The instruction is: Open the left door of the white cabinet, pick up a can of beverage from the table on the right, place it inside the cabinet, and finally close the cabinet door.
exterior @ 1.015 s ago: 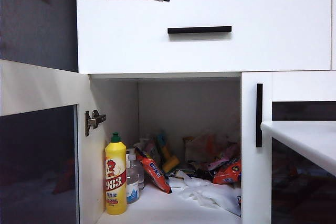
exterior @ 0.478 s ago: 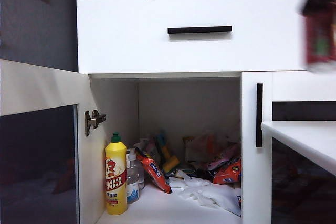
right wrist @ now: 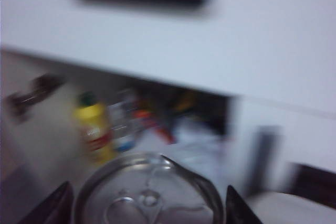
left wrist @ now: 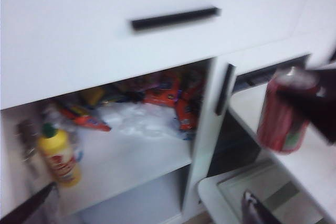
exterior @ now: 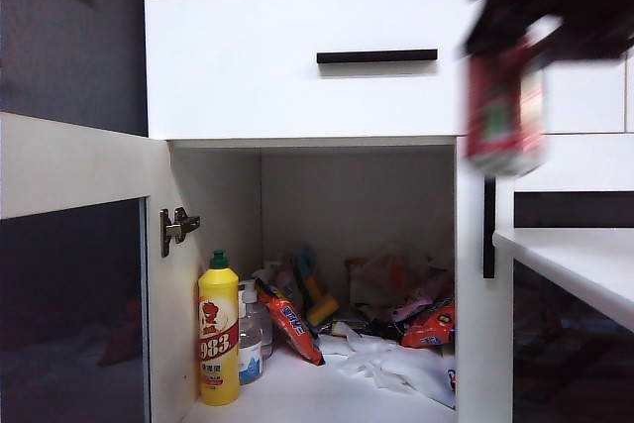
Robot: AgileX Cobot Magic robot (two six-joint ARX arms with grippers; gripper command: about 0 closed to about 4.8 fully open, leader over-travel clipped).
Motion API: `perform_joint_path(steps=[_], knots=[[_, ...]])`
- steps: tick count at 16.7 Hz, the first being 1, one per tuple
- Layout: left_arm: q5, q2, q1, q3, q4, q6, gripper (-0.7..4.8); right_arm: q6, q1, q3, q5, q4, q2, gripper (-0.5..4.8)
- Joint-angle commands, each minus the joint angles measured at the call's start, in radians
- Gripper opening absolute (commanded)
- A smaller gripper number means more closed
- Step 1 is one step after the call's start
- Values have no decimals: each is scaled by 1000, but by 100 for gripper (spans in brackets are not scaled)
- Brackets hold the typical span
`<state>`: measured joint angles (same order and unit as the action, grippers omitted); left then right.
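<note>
The white cabinet (exterior: 297,76) has its left door (exterior: 69,175) swung wide open, dark glass pane facing outward. My right gripper (exterior: 515,42) is shut on the can of beverage (exterior: 503,121), a red can held upright in the air in front of the drawer's right end, above the table (exterior: 575,260). The right wrist view shows the can's silver top (right wrist: 147,192) between the two dark fingers (right wrist: 52,205). In the left wrist view the can (left wrist: 283,111) hangs beside the right door. My left gripper (left wrist: 142,214) is open and empty, facing the open compartment; it is out of the exterior view.
Inside the compartment stand a yellow bottle with a green cap (exterior: 218,334) and a small clear bottle (exterior: 250,344). Red snack packets (exterior: 431,324) and crumpled white plastic (exterior: 386,359) fill the back and right. The right door's black handle (exterior: 488,217) is beside the opening.
My right gripper has come in from the right edge of the exterior view and moved left with the can. The left arm has left the top of that view.
</note>
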<state>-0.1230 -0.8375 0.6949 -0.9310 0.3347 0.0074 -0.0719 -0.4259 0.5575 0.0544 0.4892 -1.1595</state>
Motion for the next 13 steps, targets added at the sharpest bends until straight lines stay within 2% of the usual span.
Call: perform_joint_path(steps=[1,4,9,13], knots=[[3,66,-54,-2,93,4,475,-18,-24,52,-38,164,-127,174],[-24,106,-71,-2,165,4,475,-29,-24,194,-120,175,-352,174],[-50,114,-71,-2,200,4,475,-26,-24,432,-192,175,-650,174],[-69,114,-71,-2,229,20,475,137,-23,526,-192,174,-800,171]])
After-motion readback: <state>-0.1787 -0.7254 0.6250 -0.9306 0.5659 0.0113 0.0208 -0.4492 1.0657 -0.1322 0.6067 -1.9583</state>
